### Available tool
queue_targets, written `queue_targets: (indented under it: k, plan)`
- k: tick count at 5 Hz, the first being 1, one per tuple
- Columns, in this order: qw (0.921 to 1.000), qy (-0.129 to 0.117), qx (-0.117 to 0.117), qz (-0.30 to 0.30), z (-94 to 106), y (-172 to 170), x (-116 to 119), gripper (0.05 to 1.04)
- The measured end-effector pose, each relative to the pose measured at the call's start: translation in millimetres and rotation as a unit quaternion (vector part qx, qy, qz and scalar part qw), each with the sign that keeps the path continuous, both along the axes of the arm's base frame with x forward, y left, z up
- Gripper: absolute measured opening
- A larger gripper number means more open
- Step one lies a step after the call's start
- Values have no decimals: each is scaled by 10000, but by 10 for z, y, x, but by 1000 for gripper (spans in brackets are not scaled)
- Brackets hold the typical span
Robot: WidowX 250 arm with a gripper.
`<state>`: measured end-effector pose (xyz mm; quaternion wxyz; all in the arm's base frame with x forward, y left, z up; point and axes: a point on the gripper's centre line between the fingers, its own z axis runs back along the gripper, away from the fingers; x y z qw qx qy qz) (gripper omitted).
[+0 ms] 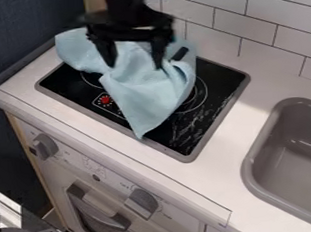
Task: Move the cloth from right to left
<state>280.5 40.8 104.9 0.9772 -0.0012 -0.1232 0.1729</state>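
Points the gripper (pixel 134 65) straight down over the cloth (pixel 148 86), with fingers spread wide and rumpled fabric visible between them. Suits a broad straddle over soft, bunched material, likely either to gather a fold on closing or to give room for a clean release; cannot tell which from here. Shows no firm pinch on the fabric.

Lies, in the case of the cloth, across the back and left of the black cooktop (pixel 216 86), with one lobe past the left rim onto the tabletop (pixel 22 84) and a pointed corner trailing toward the front rim. Sits well apart from the sink (pixel 247 164), so probably suits the leftward goal, perhaps near completion.

If leaving the cloth there, calls for a straight lift with fingers apart, to avoid snagging a fold. If shifting farther left, calls for closing on a raised ridge first. Risks catching only a thin layer, or dragging the loose corner crookedly over the smooth cooktop. Likely handles as limp, light material, easily creased.
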Motion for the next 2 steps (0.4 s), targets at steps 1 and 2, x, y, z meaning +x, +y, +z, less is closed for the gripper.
queue_targets:
  k: [1, 2]
  plan:
    - [9988, 140, -288, -381, -94, -210, -105, 1000]
    - [9976, 75, -183, -670, -41, -398, -147, 1000]
